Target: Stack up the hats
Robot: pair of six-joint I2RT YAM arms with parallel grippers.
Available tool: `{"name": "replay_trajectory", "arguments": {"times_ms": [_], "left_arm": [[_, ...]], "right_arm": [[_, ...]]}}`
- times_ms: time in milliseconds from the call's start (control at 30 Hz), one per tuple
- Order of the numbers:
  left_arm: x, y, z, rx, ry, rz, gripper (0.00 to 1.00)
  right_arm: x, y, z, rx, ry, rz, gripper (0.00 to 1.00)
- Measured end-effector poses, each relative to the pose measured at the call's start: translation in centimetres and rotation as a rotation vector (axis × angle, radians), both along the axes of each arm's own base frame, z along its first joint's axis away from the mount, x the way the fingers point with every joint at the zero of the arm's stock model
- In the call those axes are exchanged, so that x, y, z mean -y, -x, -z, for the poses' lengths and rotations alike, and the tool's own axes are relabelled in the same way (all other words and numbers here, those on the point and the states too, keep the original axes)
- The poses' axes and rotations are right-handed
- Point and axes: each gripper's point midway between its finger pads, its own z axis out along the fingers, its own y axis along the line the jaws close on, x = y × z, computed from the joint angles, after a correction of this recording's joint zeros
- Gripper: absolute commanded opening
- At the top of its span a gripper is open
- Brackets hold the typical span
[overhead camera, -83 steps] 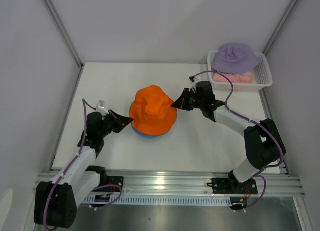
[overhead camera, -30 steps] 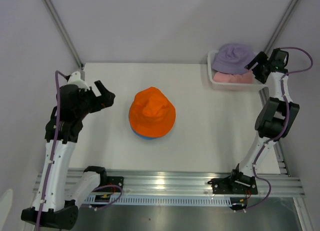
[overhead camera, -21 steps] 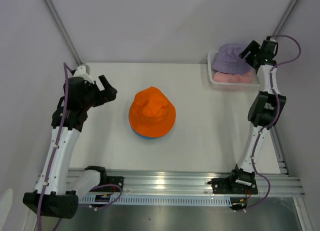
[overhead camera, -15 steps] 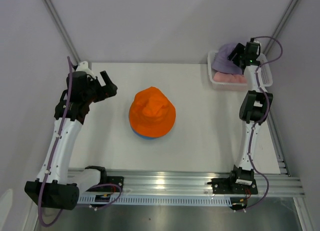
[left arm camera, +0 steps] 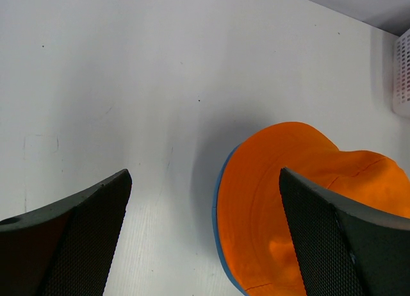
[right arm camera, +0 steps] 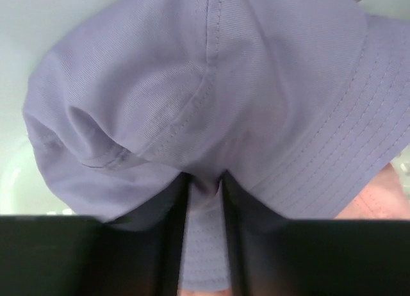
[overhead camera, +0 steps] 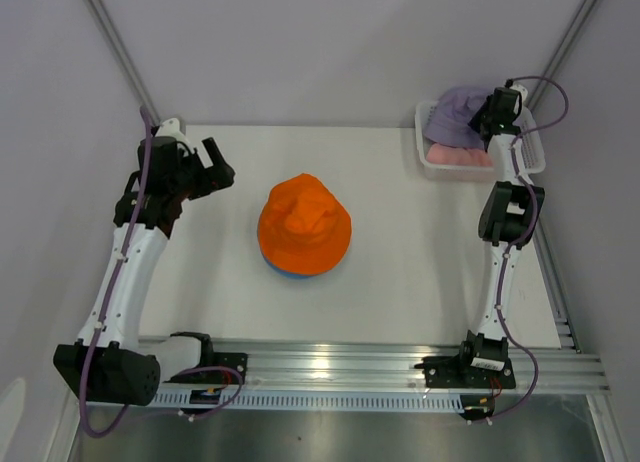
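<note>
The orange hat [overhead camera: 304, 225] sits crown up in the middle of the table, on top of the blue hat [overhead camera: 277, 267], of which only a thin brim edge shows. The lavender hat [overhead camera: 455, 117] lies on the pink hat [overhead camera: 455, 156] in the white basket [overhead camera: 533, 152] at the back right. My right gripper [overhead camera: 482, 117] is at the lavender hat's brim; in the right wrist view its jaws [right arm camera: 204, 200] pinch a fold of lavender fabric [right arm camera: 211, 84]. My left gripper [overhead camera: 212, 172] hangs open, high and left of the orange hat [left arm camera: 307, 200].
The white mesh basket stands against the back right corner, with its edge [left arm camera: 403, 72] showing in the left wrist view. Metal frame posts rise at both back corners. The table's left and right edges lie close to the arms.
My right gripper swung over the basket onto the lavender hat and closed on its brim. The left arm rose and its gripper opened. The orange hat has not moved.
</note>
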Motion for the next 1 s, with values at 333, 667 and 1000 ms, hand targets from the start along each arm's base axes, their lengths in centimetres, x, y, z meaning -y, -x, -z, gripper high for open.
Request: {"name": "replay_trajectory", "arguments": {"times_ms": [333,667,1000], "left_arm": [[0.3,-0.2,-0.7,0.014,0.015,0.008,1.0],[2.0,0.4,-3.8,0.078,0.091,0.079,0.99],[5.2,2.3,-7.3,0.169,0.223,0.236,0.99]], "right_arm": [[0.5,-0.5,-1.2,0.047,0.01,-0.008,0.0],[-5.9,4.7,-16.8,0.212,-0.061,-0.26,0.0],[-21.4,20.2,-42.3,0.732,-0.119,-0.726,0.0]]}}
